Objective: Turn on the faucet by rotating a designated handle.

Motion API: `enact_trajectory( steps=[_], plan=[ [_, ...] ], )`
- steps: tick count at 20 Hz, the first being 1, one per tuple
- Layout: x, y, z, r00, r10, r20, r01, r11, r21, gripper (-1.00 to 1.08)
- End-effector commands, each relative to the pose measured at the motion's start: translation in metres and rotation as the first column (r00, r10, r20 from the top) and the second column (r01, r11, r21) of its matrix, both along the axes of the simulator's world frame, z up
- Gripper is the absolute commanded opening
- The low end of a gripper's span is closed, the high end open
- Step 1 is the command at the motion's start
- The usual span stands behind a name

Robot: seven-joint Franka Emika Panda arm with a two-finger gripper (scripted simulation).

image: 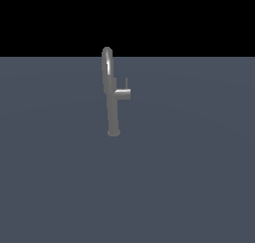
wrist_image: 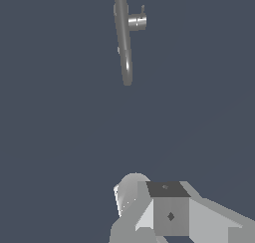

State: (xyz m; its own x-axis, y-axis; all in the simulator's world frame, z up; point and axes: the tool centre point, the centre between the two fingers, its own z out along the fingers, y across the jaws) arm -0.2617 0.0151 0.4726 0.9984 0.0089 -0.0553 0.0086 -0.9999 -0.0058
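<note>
Exterior view: the faucet [image: 111, 95] stands alone on the grey floor, its handle [image: 123, 93] jutting toward that view's right, no arm in sight. In the wrist view the gripper [wrist_image: 167, 212] is well apart from it, so this looks like the approach; whether its jaws are open I cannot tell. Next, it must close in on the handle's pin.

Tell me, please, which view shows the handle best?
The exterior view: the handle juts sideways from the faucet toward that view's right, in clear profile, its thin pin standing upright. The wrist view shows the handle from above, its pin barely visible; the gripper's fingers cannot be made out there.
</note>
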Motion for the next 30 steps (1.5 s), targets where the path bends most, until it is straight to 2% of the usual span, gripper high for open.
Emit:
enact_trajectory(
  steps=[1, 8, 15, 22, 30],
  plan=[
    [0.000, 0.000, 0.000, 1.000, 0.000, 0.000, 0.000, 1.000, 0.000, -1.00],
    [0.006, 0.002, -0.001, 1.000, -0.016, -0.017, 0.017, 1.000, 0.015, -1.00],
    [0.025, 0.006, -0.003, 0.995, -0.065, -0.072, 0.069, 0.996, 0.058, -1.00],
    [0.059, 0.011, -0.009, 0.975, -0.141, -0.169, 0.163, 0.979, 0.125, -1.00],
    [0.103, 0.015, -0.020, 0.924, -0.228, -0.307, 0.297, 0.934, 0.200, -1.00]
  ],
)
